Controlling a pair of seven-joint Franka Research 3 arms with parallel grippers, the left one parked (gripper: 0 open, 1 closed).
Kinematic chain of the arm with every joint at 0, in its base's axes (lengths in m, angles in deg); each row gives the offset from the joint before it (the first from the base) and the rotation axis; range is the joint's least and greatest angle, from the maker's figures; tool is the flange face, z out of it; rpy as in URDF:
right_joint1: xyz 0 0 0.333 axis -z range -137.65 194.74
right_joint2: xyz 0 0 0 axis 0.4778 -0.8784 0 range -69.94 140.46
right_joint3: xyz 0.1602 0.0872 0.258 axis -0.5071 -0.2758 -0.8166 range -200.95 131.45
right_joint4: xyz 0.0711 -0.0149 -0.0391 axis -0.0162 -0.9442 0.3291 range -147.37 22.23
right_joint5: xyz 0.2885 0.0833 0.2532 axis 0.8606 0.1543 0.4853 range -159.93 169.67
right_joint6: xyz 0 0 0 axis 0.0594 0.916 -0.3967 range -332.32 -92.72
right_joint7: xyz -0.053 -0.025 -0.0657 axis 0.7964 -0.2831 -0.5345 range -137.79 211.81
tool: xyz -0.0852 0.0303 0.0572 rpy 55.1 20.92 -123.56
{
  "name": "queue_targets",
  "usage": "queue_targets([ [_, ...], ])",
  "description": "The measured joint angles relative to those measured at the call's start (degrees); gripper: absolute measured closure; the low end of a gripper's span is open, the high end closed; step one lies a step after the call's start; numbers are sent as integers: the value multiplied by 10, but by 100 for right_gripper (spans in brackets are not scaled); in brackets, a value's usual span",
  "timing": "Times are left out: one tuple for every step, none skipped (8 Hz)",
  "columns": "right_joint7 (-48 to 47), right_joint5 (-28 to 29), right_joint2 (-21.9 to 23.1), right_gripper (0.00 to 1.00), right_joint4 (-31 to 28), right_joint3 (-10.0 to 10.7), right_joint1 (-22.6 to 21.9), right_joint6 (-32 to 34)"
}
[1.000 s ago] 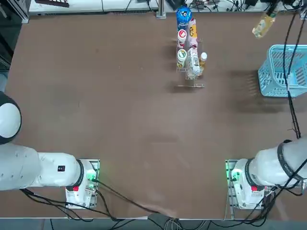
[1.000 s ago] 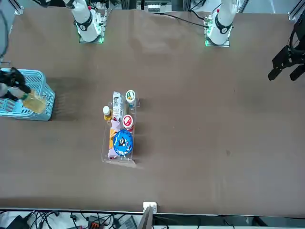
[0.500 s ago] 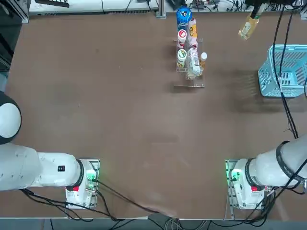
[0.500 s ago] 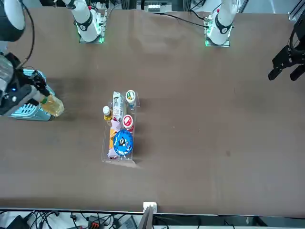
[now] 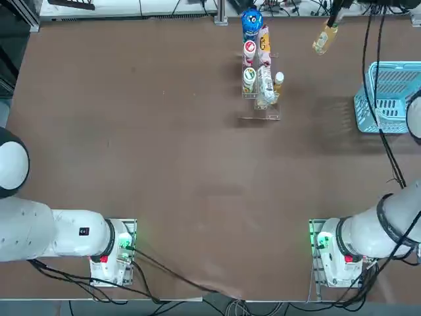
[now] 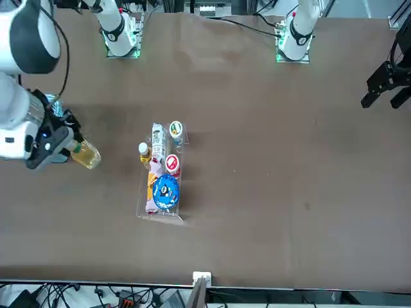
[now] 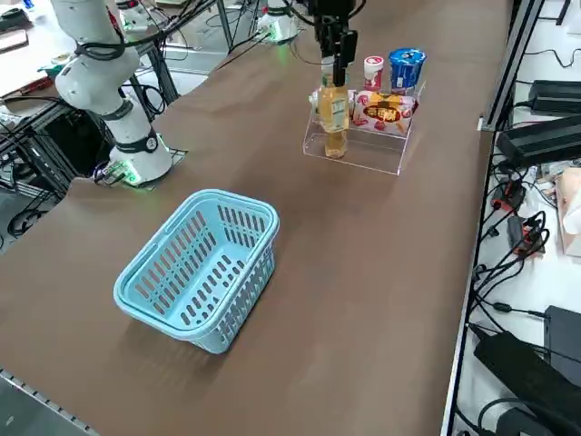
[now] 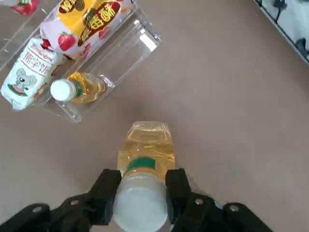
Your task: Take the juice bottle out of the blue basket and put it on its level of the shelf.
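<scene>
While the blue basket (image 5: 393,97) sits empty at the right edge of the top view, the right pincer (image 8: 141,192) pinches the juice bottle (image 8: 146,152) by its capped neck — held above the tabletop (image 5: 164,151), near the top edge, between basket and shelf (image 5: 260,79) — apart from both.

The working right arm (image 5: 368,230) at the top view's lower right is glossy white with rounded segments, its base (image 5: 322,247) glowing green with a red spot. Black cables (image 5: 381,99) trail along it. The matte black two-finger right gripper (image 8: 140,186) fills the wrist view's lower centre.
</scene>
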Motion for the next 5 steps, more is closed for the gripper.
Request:
queue_targets([
  [8,-8,-7,46,0,0,-10,-10],
  [10,-18,-14,46,0,0,-21,-20],
  [10,-25,-20,46,0,0,-32,-32],
  [12,-29,-26,46,0,0,-41,-44],
  [20,-34,-32,46,0,0,-48,-55],
])
